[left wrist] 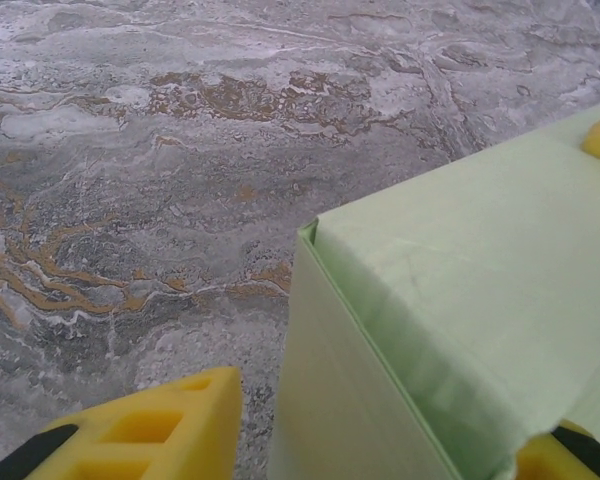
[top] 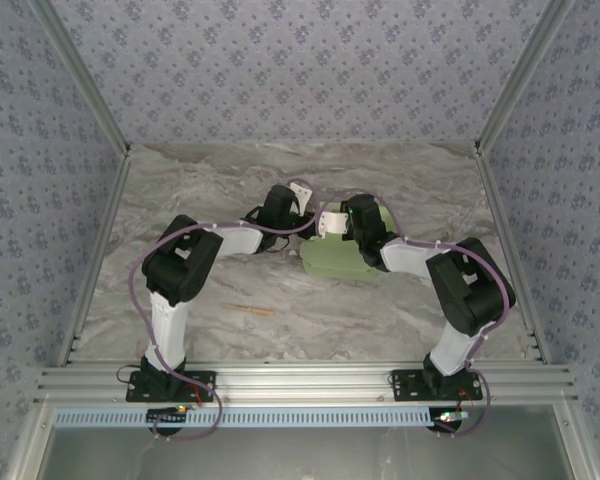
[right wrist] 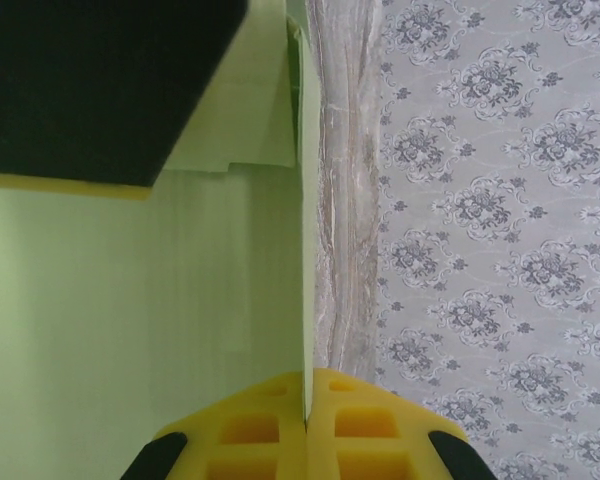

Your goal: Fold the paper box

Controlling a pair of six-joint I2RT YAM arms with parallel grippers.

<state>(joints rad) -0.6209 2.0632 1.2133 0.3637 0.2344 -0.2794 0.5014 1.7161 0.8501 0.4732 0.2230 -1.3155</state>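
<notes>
Marble table (top: pixel 200 180): paper box (top: pixel 332 263) on it; right fingers (right wrist: pixel 265 432) clenched on box wall, steadying it; left fingers (left wrist: pixel 150 430) released, straddling box corner, apparently to crease.

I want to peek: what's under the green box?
The marble table lies under the paper box. The patch directly beneath is covered by the card, so nothing there can be seen.

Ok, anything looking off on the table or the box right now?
A thin tan stick lies loose on the table, near the left arm and apart from the paper box. In the left wrist view the box's corner seam gapes slightly and its top panel is faintly creased.
</notes>
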